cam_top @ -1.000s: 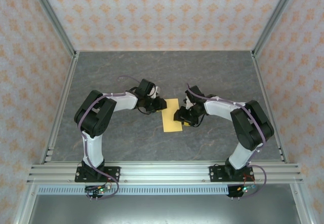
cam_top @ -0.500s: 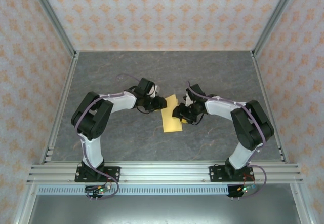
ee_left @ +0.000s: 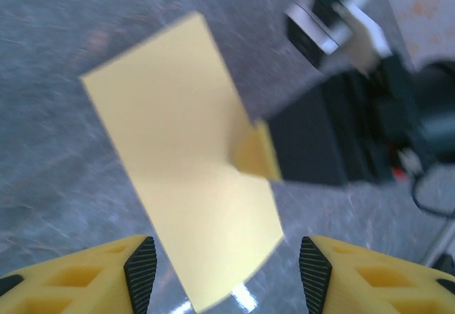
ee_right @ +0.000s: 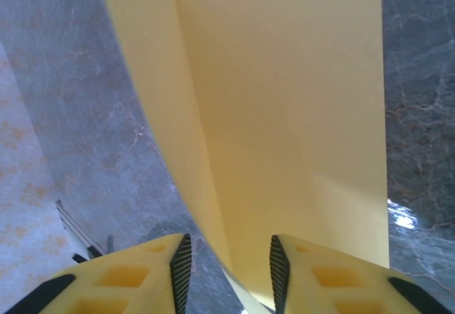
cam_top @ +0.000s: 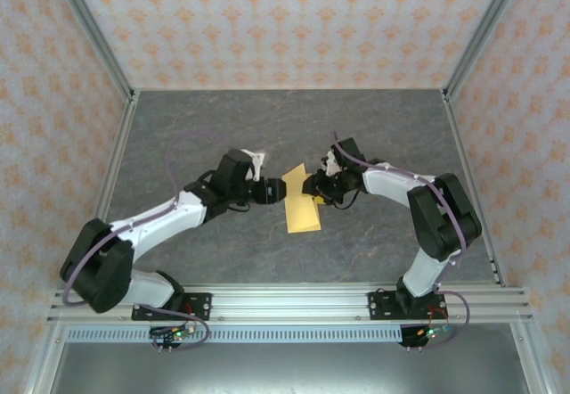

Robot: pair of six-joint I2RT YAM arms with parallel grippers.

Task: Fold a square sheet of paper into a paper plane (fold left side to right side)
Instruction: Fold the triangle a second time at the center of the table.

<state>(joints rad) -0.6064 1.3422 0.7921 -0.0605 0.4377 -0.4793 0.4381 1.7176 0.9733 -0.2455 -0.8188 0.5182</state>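
Paper [cam_top: 301, 209], a plain yellow-orange strip on the desk [cam_top: 223, 127] from overhead, far end raised between both hands; left hand [ee_left: 227, 271] open above the desk beside its left edge; from the right wrist, right hand [ee_right: 229, 268] partway closed around a standing curl, possibly gripping, impossible to tell.

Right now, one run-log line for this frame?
paper: folded narrow, far end lifted | left end effector: open, not gripping | right end effector: jaws straddling paper edge, grip unclear
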